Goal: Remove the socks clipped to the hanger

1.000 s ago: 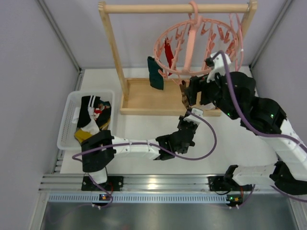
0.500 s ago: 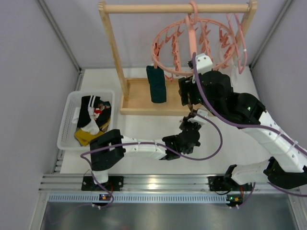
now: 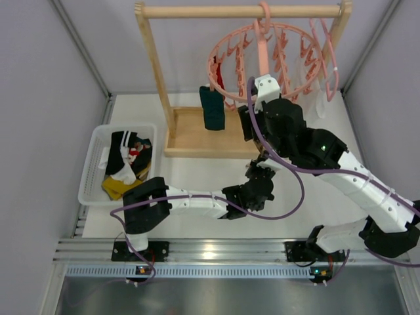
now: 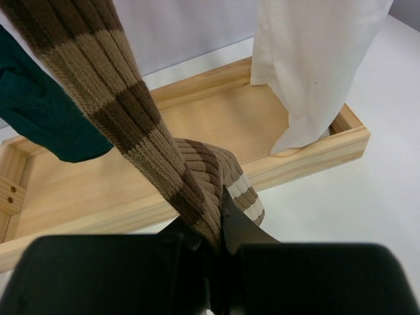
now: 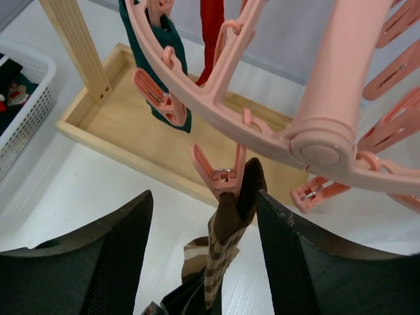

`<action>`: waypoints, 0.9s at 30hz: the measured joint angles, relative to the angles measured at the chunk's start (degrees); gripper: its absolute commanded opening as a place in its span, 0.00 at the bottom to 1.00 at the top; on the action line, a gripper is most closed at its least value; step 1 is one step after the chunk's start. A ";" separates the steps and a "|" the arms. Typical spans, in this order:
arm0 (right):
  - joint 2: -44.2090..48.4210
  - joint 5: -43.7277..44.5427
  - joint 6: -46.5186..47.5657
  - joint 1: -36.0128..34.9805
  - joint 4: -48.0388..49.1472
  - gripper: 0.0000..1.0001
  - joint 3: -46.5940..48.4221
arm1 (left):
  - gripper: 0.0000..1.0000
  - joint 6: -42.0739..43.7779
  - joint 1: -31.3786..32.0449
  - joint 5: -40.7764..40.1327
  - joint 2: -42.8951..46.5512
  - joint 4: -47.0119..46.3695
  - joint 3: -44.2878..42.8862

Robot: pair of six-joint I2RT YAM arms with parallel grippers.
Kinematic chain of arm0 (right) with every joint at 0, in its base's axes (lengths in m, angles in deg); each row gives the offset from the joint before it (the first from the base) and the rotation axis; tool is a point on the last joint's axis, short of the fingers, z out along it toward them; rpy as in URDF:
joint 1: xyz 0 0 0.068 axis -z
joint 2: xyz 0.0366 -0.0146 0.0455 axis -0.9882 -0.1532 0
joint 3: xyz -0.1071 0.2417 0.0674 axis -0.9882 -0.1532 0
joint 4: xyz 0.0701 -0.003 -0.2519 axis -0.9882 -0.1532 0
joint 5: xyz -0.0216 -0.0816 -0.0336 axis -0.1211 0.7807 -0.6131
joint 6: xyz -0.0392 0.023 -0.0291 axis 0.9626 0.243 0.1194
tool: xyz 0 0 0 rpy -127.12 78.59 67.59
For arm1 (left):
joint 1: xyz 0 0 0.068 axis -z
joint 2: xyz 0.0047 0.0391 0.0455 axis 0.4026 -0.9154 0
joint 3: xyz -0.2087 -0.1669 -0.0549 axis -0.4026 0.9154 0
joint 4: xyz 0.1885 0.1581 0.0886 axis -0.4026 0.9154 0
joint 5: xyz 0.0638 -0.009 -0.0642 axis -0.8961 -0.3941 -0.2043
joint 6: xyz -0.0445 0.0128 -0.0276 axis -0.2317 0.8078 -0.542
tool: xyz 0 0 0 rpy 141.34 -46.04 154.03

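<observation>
The round pink hanger (image 3: 269,56) hangs from the wooden rack's top bar. A dark teal sock (image 3: 212,108) and a red sock (image 3: 218,75) hang from clips on its left side. A brown striped sock (image 4: 141,131) hangs from a pink clip (image 5: 223,172). My left gripper (image 4: 213,239) is shut on this sock's lower end, in front of the rack's base (image 3: 261,174). My right gripper (image 5: 203,195) is open, with one finger on each side of that clip and the sock's top (image 5: 231,216), without touching them. It sits under the ring's front edge (image 3: 252,128).
The wooden rack (image 3: 154,65) stands on a tray base (image 4: 197,125). A large white garment (image 4: 315,65) hangs at the right on a plain pink hanger (image 3: 328,59). A white basket (image 3: 92,164) at the left holds several socks.
My right arm has swung left and in under the ring, bringing its open fingers around the clip. The ring has turned a little. My left gripper keeps hold of the brown sock.
</observation>
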 measured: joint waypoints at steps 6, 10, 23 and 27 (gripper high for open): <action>-2.40 1.16 2.08 0.31 3.96 0.62 0.00 | 0.00 -0.02 0.00 0.00 0.00 0.00 0.00; -3.96 2.93 3.06 0.52 6.78 0.59 -0.61 | 0.00 -0.15 0.00 0.02 0.00 0.00 0.00; -5.66 6.01 3.87 1.70 12.17 0.12 -2.58 | 0.00 -0.35 0.00 0.31 0.15 -0.02 0.37; -5.70 5.90 3.56 1.86 12.61 0.12 -2.58 | 0.00 -1.90 -0.42 1.64 1.60 0.04 3.06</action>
